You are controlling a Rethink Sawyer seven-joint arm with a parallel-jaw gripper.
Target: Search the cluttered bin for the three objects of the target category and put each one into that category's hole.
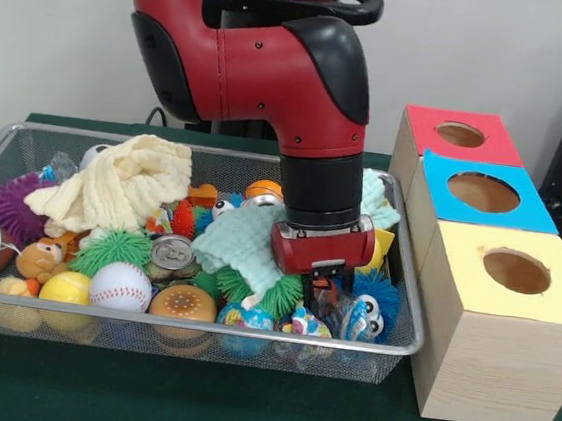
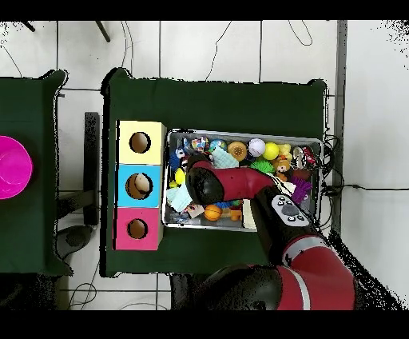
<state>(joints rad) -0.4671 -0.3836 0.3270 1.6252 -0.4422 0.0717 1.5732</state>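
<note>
A wire mesh bin (image 1: 188, 328) is heaped with toys, cloths and cans. My gripper (image 1: 325, 288) is down among the clutter at the bin's right end, pressed in beside a mint cloth (image 1: 242, 242) and a blue spiky ball (image 1: 378, 289); the objects around it hide its tips. To the right of the bin stand three wooden boxes with holes on top: red (image 1: 499, 143), blue (image 1: 533, 209) and yellow (image 1: 488, 343). In the overhead view the arm (image 2: 232, 182) covers the middle of the bin (image 2: 244, 136).
Also in the bin are a cream cloth (image 1: 123, 184), a baseball (image 1: 120, 284), a yellow ball (image 1: 67, 289), a burger toy (image 1: 183, 304), a green spiky ball (image 1: 114, 248), a purple spiky ball (image 1: 8, 204) and a can (image 1: 171, 251). A pink object (image 2: 12, 166) lies on a separate table.
</note>
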